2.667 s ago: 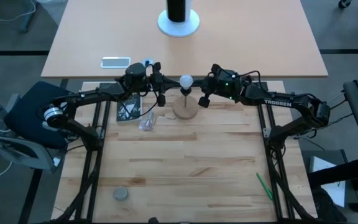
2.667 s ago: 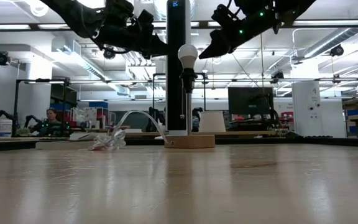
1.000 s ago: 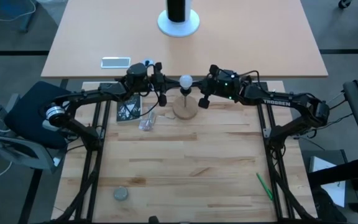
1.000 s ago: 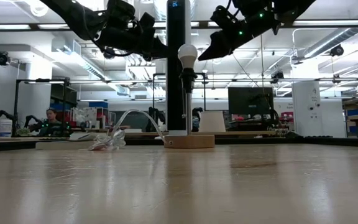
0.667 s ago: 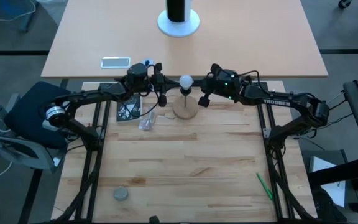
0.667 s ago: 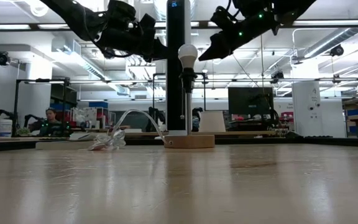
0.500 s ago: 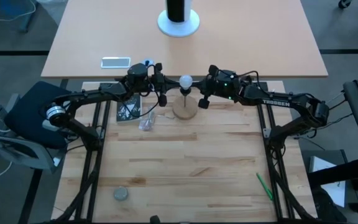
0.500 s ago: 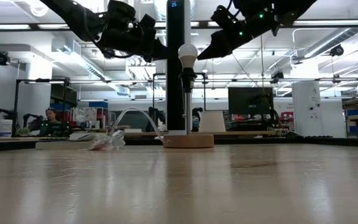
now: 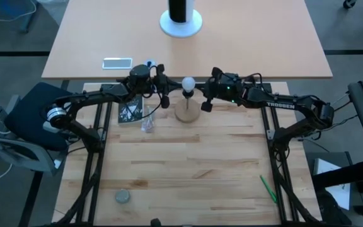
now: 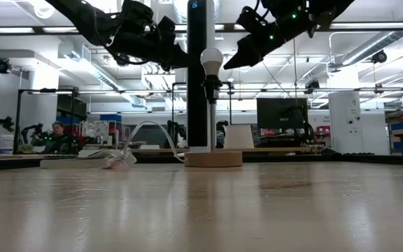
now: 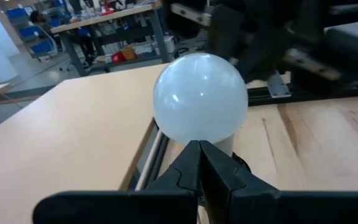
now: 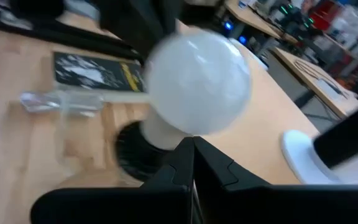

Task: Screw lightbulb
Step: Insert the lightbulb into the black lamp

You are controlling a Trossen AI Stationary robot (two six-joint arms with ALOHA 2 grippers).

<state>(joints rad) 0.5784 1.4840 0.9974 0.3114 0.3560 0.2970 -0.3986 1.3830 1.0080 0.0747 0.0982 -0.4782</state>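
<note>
The white lightbulb [image 9: 187, 82] stands upright in a black socket [image 10: 211, 88] on a thin stem over a round wooden disc [image 9: 187, 112] that rests flat on the table. My left gripper [image 9: 169, 86] is shut and hangs level on the bulb's left at globe height. My right gripper [image 9: 201, 90] is shut on the bulb's right at the same height. In each wrist view the shut fingertips [image 11: 199, 149] [image 12: 191, 144] point at the bulb's neck, just under the globe [image 11: 199, 96]. My left gripper comes level from the table's left with shut tips at the bulb's neck [image 11: 225, 144]; I cannot tell whether they touch it. My right gripper comes from the table's right, slanting slightly down, with shut tips by the globe's lower side [image 10: 222, 64]; I cannot tell whether they touch it.
A crumpled clear wrapper [image 9: 147, 124] and a black booklet [image 9: 130, 112] lie left of the disc. A grey round piece [image 9: 123, 197] and a green pen [image 9: 268, 188] lie near the front edge. A black column on a white foot [image 9: 181, 19] stands on the far table.
</note>
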